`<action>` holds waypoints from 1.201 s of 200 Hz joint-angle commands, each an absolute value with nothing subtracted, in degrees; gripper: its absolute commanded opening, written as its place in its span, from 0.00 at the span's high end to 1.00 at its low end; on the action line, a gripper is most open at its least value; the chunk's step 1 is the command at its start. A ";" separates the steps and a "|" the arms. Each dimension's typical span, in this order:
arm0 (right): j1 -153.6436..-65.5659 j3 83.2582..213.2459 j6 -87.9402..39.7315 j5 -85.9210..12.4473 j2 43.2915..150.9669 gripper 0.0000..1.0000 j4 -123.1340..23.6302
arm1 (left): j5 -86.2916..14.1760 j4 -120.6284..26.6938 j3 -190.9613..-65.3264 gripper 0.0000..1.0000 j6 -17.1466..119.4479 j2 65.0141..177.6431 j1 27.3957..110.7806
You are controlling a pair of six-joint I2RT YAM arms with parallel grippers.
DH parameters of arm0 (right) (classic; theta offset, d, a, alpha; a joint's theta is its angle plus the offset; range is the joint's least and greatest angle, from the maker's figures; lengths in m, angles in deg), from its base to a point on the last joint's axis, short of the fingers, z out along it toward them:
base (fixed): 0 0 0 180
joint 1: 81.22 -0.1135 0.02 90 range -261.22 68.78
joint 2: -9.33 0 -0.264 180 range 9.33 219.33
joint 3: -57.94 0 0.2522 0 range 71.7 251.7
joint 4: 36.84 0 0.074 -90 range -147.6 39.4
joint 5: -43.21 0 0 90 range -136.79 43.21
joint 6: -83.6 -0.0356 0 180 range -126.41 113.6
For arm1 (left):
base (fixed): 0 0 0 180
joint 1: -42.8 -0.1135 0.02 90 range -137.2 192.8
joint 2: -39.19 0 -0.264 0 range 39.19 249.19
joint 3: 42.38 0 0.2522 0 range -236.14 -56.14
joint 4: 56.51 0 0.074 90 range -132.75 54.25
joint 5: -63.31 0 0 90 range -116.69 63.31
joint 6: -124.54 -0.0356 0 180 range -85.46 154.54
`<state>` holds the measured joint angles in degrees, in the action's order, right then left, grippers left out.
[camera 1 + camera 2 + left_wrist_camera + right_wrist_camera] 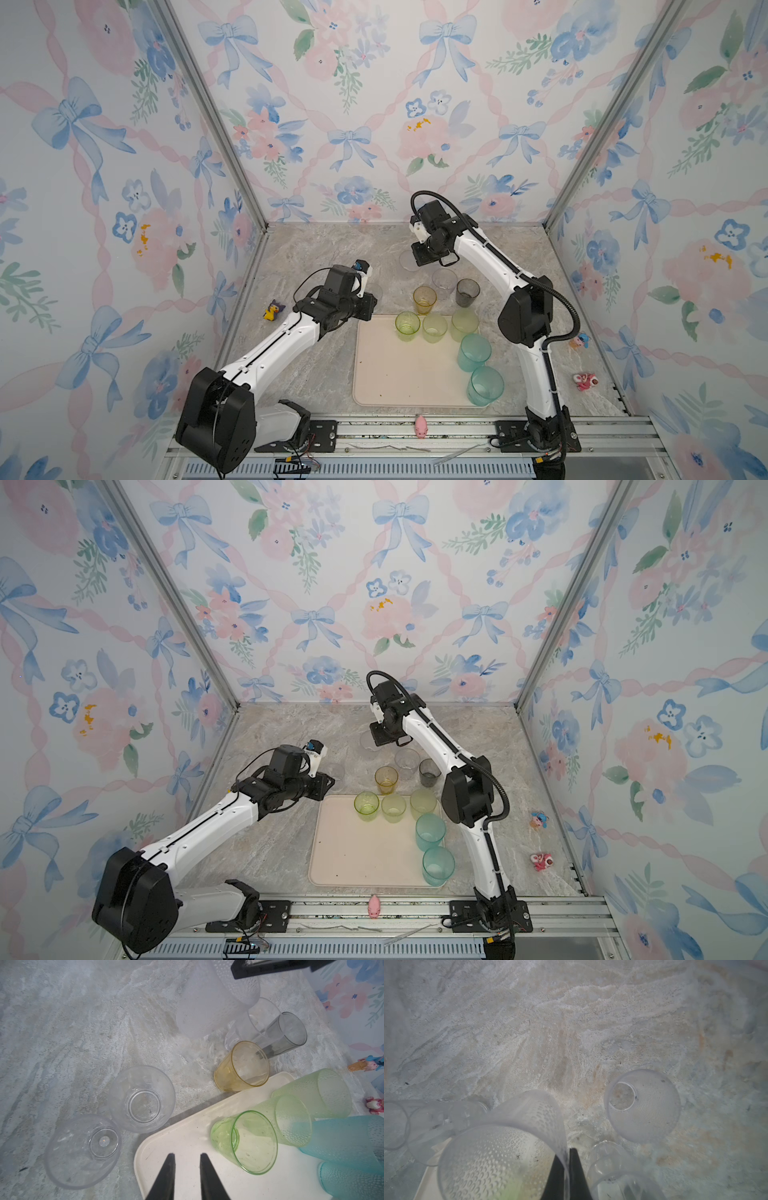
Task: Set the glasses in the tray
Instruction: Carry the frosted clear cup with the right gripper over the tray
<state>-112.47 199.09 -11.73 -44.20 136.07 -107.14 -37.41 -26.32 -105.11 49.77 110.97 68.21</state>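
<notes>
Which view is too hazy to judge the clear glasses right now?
Right wrist view: milky, soft, the frosted dimpled glass in the right gripper blurred up close. Left wrist view: sharper. In both top views: the clear tumbler barely shows.

Pink pig toy (421, 427), duck figurine (273, 311)

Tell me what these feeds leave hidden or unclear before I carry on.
- Right gripper: in both top views its own wrist hides the fingertips; the right wrist view shows them pinching the frosted glass wall.
- Two clear glasses: the left arm largely covers them in both top views.
- Teal glasses: cut off by the left wrist view's edge.
- Tray: blurred behind the frosted glass in the right wrist view.
</notes>
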 commanded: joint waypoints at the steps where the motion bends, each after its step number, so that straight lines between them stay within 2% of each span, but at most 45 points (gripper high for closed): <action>1: -113.43 195.98 -11.64 -43.85 126.82 1.00 -105.23 | -37.20 -27.37 -104.48 0.74 50.50 108.39 68.43; 52: -115.93 179.08 -10.64 -45.40 106.36 1.00 -105.23 | -34.20 -29.22 -106.88 0.75 51.33 109.63 72.19; 84: -121.61 169.43 -11.21 -50.82 94.55 1.00 -110.65 | -33.19 -29.21 -108.16 0.74 50.92 109.29 72.47; 114: -128.00 159.71 -15.15 -54.87 87.81 1.00 -113.84 | -33.18 -29.10 -108.53 0.74 50.85 108.80 72.51; 165: -136.85 146.27 -21.85 -57.45 84.45 1.00 -110.62 | -33.98 -28.93 -108.17 0.74 51.15 109.06 72.75; 240: -138.44 138.99 -22.82 -56.96 90.92 1.00 -105.00 | -33.37 -27.42 -108.17 0.74 51.33 108.88 74.10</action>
<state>-137.69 140.45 -21.69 -55.70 89.75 -107.09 -33.93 -28.44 -107.32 50.88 109.40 73.96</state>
